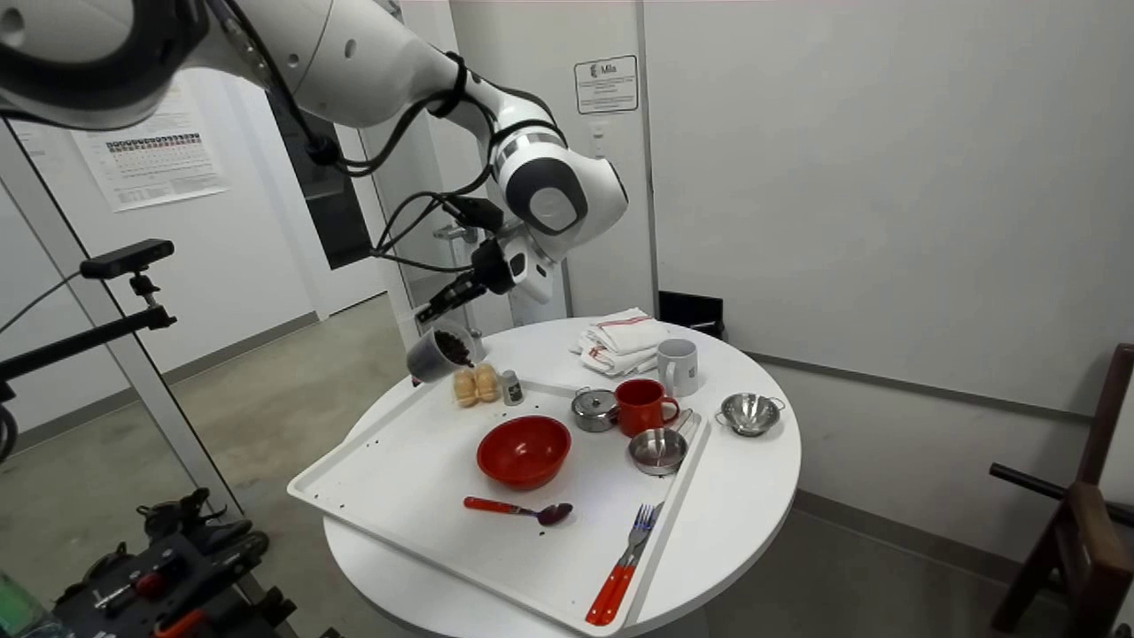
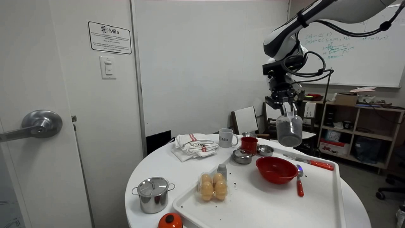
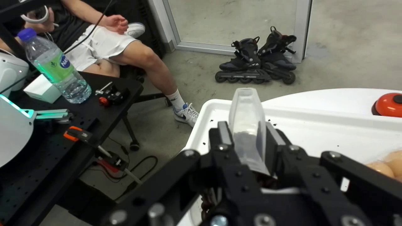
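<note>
Exterior view: arm (image 1: 381,75) high and downturned, fingers (image 1: 450,299) slightly apart, tight on a tilted clear cup (image 1: 431,356).

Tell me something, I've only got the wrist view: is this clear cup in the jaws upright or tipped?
Observer: Tipped. In an exterior view the clear cup leans over to one side.
Operator: I only catch part of the eggs. What stands right next to them?
Observer: A small grey shaker; it shows in both exterior views.
Operator: And what else is on the tray? Much of it is out of my frame.
Observer: A red bowl stands on it, in both exterior views.
</note>
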### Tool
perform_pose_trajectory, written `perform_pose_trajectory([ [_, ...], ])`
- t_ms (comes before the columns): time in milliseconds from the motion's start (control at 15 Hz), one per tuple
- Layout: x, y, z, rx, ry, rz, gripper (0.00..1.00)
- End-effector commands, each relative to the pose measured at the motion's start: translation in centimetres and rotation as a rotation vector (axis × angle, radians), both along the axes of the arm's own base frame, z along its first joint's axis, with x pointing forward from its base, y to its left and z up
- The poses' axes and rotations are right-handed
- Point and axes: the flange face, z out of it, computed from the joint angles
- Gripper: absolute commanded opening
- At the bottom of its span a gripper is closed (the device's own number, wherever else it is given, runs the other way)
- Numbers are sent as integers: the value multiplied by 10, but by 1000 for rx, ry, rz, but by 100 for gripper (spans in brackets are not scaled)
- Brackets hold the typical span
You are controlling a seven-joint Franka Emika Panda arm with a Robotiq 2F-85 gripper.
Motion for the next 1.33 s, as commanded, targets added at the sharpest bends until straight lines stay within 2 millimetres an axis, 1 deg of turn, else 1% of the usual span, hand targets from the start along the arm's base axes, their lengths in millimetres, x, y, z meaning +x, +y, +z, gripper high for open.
perform_pose_trajectory([
  [0, 10, -18, 4, 66, 47, -50, 13],
  [133, 12, -23, 3, 91, 68, -66, 13],
  [400, 13, -25, -2, 133, 111, -74, 13],
  [733, 16, -28, -3, 172, 133, -81, 13],
  [1067, 20, -24, -5, 105, 103, -110, 13],
  [1267, 23, -15, -7, 47, 81, -110, 13],
])
